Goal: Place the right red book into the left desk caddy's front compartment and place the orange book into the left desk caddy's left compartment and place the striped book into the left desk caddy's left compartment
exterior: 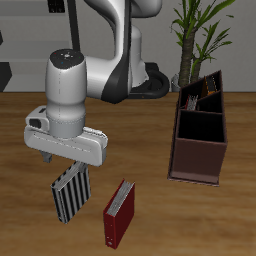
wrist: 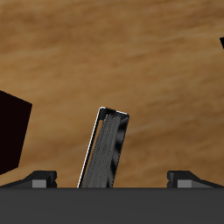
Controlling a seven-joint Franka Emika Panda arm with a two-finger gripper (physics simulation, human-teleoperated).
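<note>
matt wooden table (exterior: 200, 220), grainy

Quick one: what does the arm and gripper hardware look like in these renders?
The arm has a glossy white, rounded cylindrical shell with a light cap on top; farther back the links are white with black joint sections. The gripper has a white, boxy, wide body. In the wrist view its underside is a dark grey bar with two small grey blocks. No cables visible.

A wooden table (exterior: 150, 215) carried the left desk caddy (exterior: 198, 150), which stood toward the back. Well apart from the caddy, nearer the front edge, a red book (exterior: 119, 213) lay on the wood, apparently propped on one long edge.
</note>
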